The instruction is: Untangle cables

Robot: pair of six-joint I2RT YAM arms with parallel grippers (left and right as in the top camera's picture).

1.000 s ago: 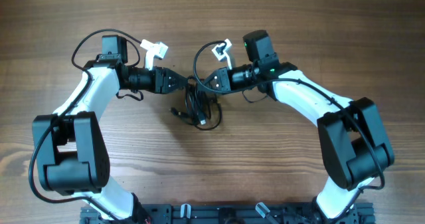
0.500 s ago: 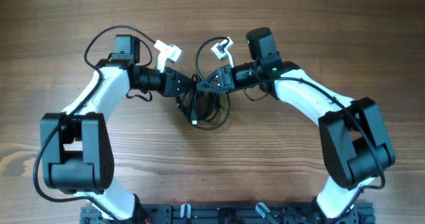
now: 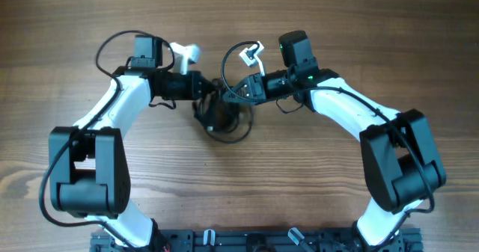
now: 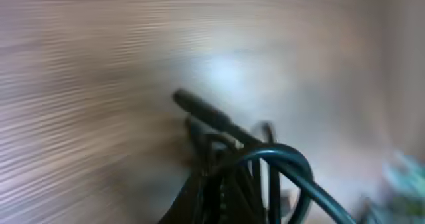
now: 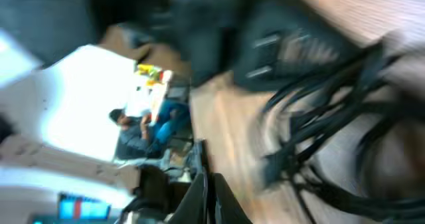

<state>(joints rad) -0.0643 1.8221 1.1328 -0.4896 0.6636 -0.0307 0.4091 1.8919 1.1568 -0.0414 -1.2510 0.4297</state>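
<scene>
The cables (image 3: 224,121) form a small black knotted bundle held up above the wooden table, between my two grippers. My left gripper (image 3: 203,101) presses into the bundle's left side and is shut on the cables. In the blurred left wrist view, strands (image 4: 232,167) rise from the bottom centre, and a plug end (image 4: 199,108) sticks out up and to the left. My right gripper (image 3: 229,95) touches the bundle's top right. Its fingers (image 5: 207,191) are shut, with no strand showing between them. The cables (image 5: 319,137) lie just below and slightly left of the fingers there.
Both arms reach in from the sides and nearly meet at the table's middle. A black rail (image 3: 247,241) runs along the near edge. Each arm's own thicker black wire loops above its wrist, the right one (image 3: 228,57) close over the bundle.
My left gripper has moved right into the bundle and closed on it. The bundle has drawn together, and its plug end no longer sticks out to the left. The right arm has hardly moved.
</scene>
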